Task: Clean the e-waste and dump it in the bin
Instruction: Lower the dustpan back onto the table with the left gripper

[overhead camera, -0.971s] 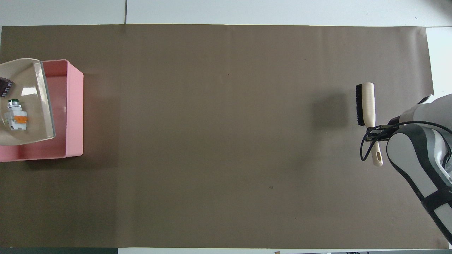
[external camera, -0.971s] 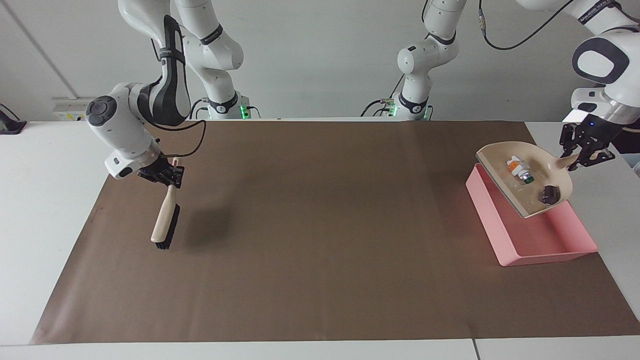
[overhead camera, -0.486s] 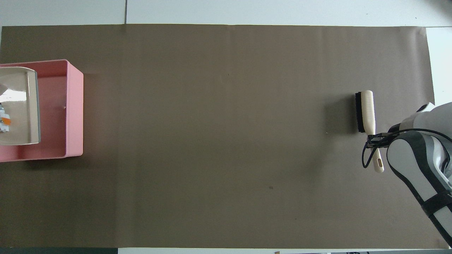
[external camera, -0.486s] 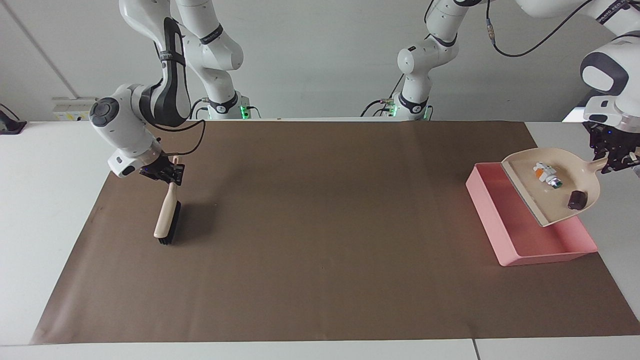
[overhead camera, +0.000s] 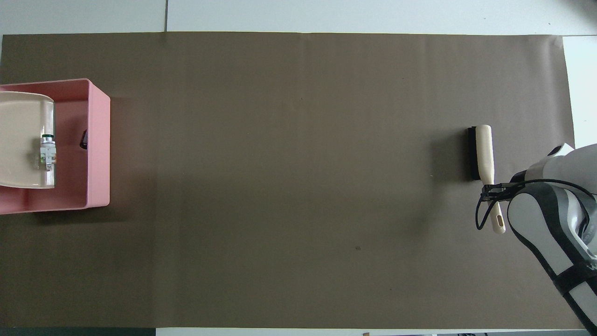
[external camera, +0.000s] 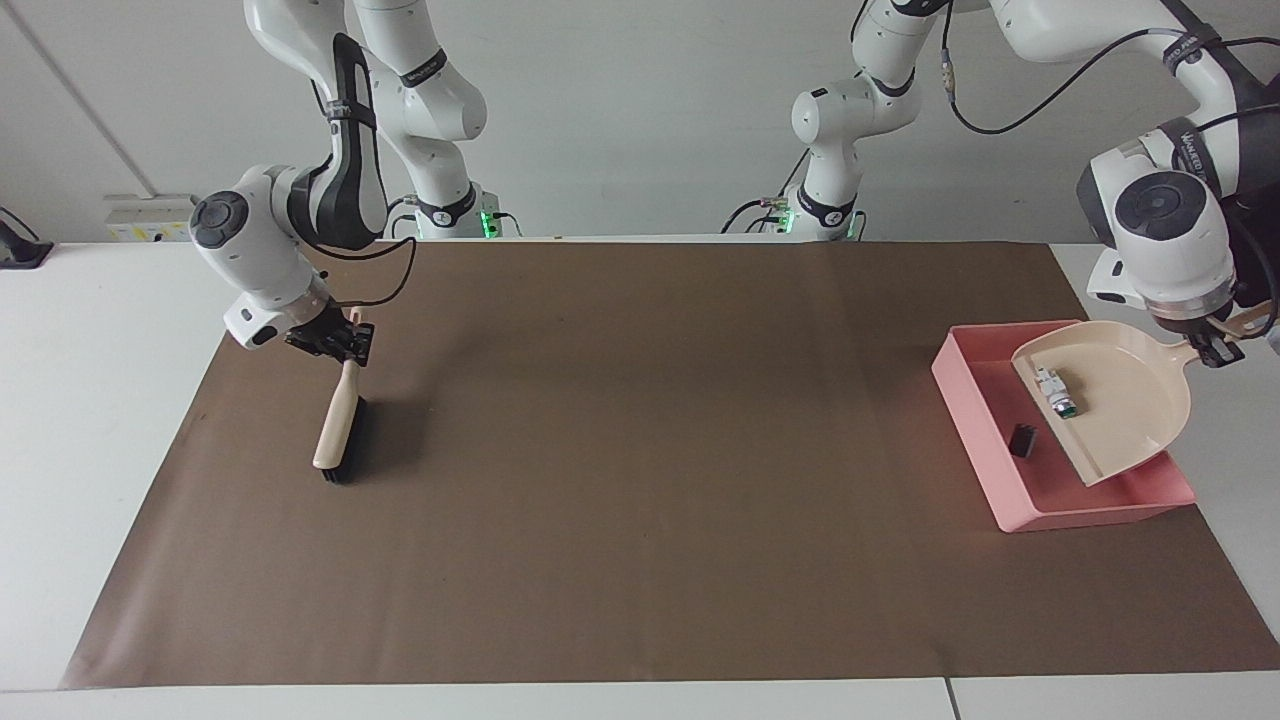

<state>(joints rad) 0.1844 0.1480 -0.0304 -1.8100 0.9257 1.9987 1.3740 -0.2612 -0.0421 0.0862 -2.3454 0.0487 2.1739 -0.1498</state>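
The beige dustpan (external camera: 1125,400) (overhead camera: 21,140) hangs tilted over the pink bin (external camera: 965,390) (overhead camera: 99,144), lip down inside it. My left gripper (external camera: 1215,350) is shut on the dustpan's handle, above the bin's edge at the left arm's end of the table. Of the e-waste, the white bit with a green end (external camera: 1058,392) (overhead camera: 47,151) lies at the dustpan's lip. The small black block (external camera: 1022,440) (overhead camera: 84,139) lies on the bin's floor. My right gripper (external camera: 340,345) (overhead camera: 494,189) sits at the handle of a beige brush (external camera: 335,435) (overhead camera: 484,151), whose bristle head rests on the mat.
A brown mat (external camera: 640,450) covers most of the white table. The bin stands on the mat's end toward the left arm, the brush near the end toward the right arm. A dark object (external camera: 20,250) lies on the white table past the right arm's end.
The left arm tipped the dustpan down into the bin; the black block slid out into the bin and the white bit slid to the lip. The right arm lowered the brush onto the mat.
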